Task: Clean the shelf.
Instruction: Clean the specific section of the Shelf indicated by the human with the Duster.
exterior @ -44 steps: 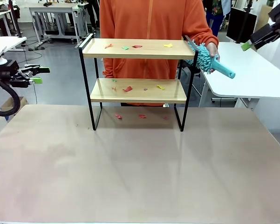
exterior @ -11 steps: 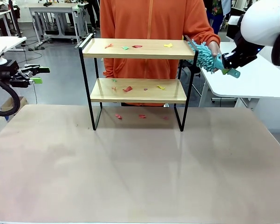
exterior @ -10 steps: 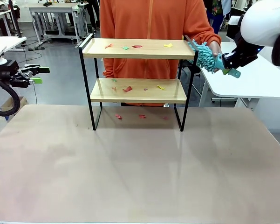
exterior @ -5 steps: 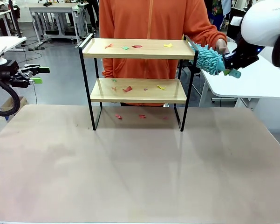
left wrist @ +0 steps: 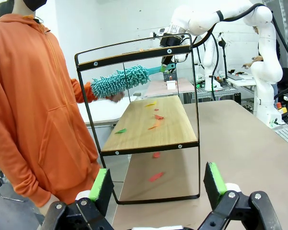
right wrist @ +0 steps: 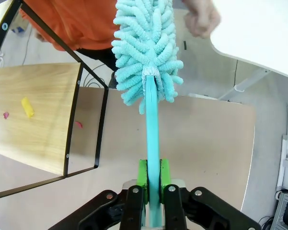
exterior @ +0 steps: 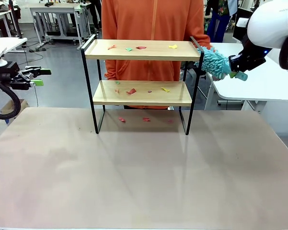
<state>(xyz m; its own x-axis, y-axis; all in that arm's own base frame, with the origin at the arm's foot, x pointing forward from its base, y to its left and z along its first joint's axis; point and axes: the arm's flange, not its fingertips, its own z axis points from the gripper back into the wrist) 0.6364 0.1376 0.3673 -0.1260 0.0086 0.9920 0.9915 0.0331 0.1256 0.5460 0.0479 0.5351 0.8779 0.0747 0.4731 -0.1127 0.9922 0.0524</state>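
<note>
The shelf [exterior: 155, 52] stands at the far middle of the table, with small coloured paper scraps [exterior: 131, 91] on both wooden boards and on the table beneath it. My right gripper [exterior: 236, 72] is shut on the handle of a teal fluffy duster [exterior: 214, 61], whose head hangs just off the shelf's right top corner. In the right wrist view the duster [right wrist: 146, 52] points away from the gripper [right wrist: 152, 175], with the shelf [right wrist: 33, 129] to its left. My left gripper [exterior: 36, 76] is open at the far left, away from the shelf [left wrist: 139, 136]; its gripper [left wrist: 155, 184] holds nothing.
A person in an orange hoodie [exterior: 153, 24] stands right behind the shelf, with a hand [right wrist: 201, 17] just beyond the duster head and apart from it. A white table [exterior: 263, 81] lies under my right arm. The tan table [exterior: 144, 172] in front of the shelf is bare.
The person's hand has let go of the duster and drawn back. My right gripper stays shut on the handle and has tipped the duster head slightly lower. The left arm has not moved.
</note>
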